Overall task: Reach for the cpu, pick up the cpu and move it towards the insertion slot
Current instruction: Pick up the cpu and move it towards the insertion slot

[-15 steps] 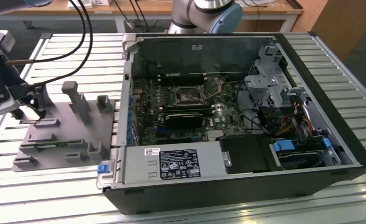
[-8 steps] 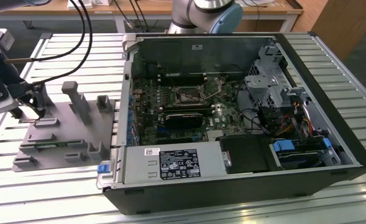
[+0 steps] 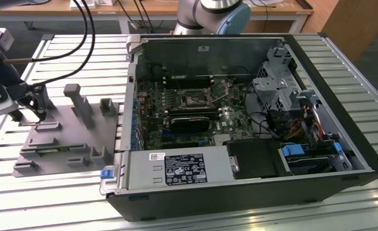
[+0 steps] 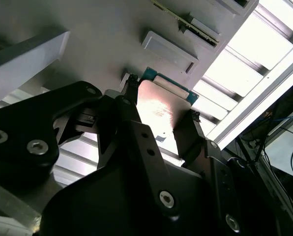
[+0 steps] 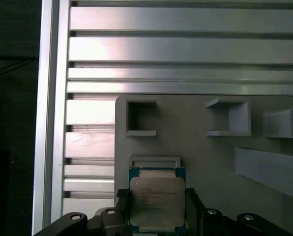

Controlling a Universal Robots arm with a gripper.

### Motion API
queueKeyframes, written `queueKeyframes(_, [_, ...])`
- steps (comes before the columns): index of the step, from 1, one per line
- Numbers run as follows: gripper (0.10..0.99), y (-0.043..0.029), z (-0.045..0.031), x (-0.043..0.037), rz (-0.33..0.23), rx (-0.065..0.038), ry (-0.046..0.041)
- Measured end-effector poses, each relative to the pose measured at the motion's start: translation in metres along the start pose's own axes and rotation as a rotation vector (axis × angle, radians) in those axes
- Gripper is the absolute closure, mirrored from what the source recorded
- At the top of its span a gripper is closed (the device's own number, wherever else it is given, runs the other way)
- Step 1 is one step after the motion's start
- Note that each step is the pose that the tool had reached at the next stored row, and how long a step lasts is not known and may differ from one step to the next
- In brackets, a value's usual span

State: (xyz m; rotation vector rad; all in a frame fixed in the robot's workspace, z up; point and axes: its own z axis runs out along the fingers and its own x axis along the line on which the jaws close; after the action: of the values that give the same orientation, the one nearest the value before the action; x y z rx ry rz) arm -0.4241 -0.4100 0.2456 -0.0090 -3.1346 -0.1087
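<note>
The cpu, a square chip with a silvery top and a green rim, sits between my gripper's two black fingers, which press on its opposite edges. In the second wrist view the cpu shows the same way, a fingertip at one edge and another on the far edge. It hangs just over the grey tray, close to a shallow square recess. In the exterior view my gripper is at the tray's corner on the exterior view's left. The insertion slot lies in the open computer's motherboard, far off to the exterior view's right.
Upright grey posts stand on the tray beside my gripper. The open computer case has a metal wall facing the tray. Everything rests on a slatted aluminium table. Black cables hang over the table behind me.
</note>
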Motion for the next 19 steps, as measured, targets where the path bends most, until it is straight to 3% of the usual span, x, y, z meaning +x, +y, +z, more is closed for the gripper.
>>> queueKeyframes(19, [0.545, 0.0009, -0.0125, 0.0001, 0.0, 0.0, 0.0])
